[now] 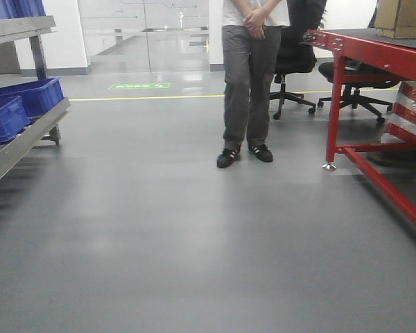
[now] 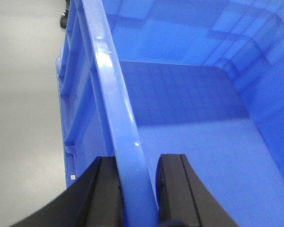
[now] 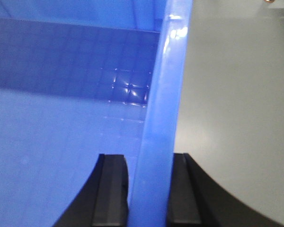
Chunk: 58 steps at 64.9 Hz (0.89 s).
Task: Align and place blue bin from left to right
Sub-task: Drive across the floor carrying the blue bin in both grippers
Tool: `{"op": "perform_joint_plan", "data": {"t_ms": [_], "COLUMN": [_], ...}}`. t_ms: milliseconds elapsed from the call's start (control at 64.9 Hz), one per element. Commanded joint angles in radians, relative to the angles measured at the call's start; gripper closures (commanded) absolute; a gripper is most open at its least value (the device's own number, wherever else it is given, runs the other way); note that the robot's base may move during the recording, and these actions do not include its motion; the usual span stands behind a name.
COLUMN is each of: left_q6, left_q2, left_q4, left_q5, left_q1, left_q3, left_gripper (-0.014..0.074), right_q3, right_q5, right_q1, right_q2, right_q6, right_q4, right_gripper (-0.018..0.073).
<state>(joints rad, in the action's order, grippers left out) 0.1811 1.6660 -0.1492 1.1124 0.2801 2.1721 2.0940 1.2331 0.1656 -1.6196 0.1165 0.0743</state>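
One grey floor (image 1: 194, 243), smooth and lightly glossy, with a yellow line (image 1: 145, 98) and a green marking (image 1: 140, 86) near the glass partition (image 1: 145, 28) at the back.

One metal rack (image 1: 28, 135) at the left edge, holding two stored blue crates (image 1: 28, 97) side by side on its sloped shelf.

One red-framed table (image 1: 374, 48) at the right, with a cardboard box (image 1: 402, 17) on top. Black office chairs (image 1: 298, 59) stand behind it.

One person (image 1: 248, 83) stands mid-room with hands clasped, seen from the chest down.

One blue bin (image 2: 189, 94), in the wrist views only. It is glossy plastic with a grid-textured bottom, a ribbed outer wall and a thick rounded rim. Grey floor shows beyond its outer wall on both sides.

Left gripper (image 2: 138, 161): black fingers (image 2: 109, 189) straddle one side rim, one inside the bin and one outside, clamped on the wall.

Right gripper (image 3: 149, 161): fingers (image 3: 111, 189) are likewise pinched on a rim with floor to its right, one pad inside and one outside.
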Motion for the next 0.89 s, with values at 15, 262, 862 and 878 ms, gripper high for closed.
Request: {"op": "perform_joint_plan", "data": {"t_ms": [15, 262, 862, 878], "left_q6": [-0.022, -0.022, -0.022, -0.022], "left_q2": [-0.014, -0.014, -0.014, -0.014], "left_q4": [-0.047, -0.047, -0.043, -0.043], "left_q5": [-0.091, -0.091, -0.091, -0.091], "left_q1": [0.006, 0.006, 0.004, 0.004], "left_q3": [0.016, 0.016, 0.016, 0.016], "left_gripper": [0.0708, 0.0708, 0.0708, 0.0708], "right_q3": [0.012, 0.012, 0.012, 0.012], "right_q5": [-0.090, -0.090, -0.090, -0.090], "right_q1": [0.005, 0.005, 0.005, 0.005], "right_q2": [0.023, 0.023, 0.023, 0.023], "right_q6": [-0.027, -0.027, -0.027, -0.027], "right_q4": [0.044, 0.044, 0.044, 0.044], "right_gripper": [0.0627, 0.0627, 0.0627, 0.0627]}}
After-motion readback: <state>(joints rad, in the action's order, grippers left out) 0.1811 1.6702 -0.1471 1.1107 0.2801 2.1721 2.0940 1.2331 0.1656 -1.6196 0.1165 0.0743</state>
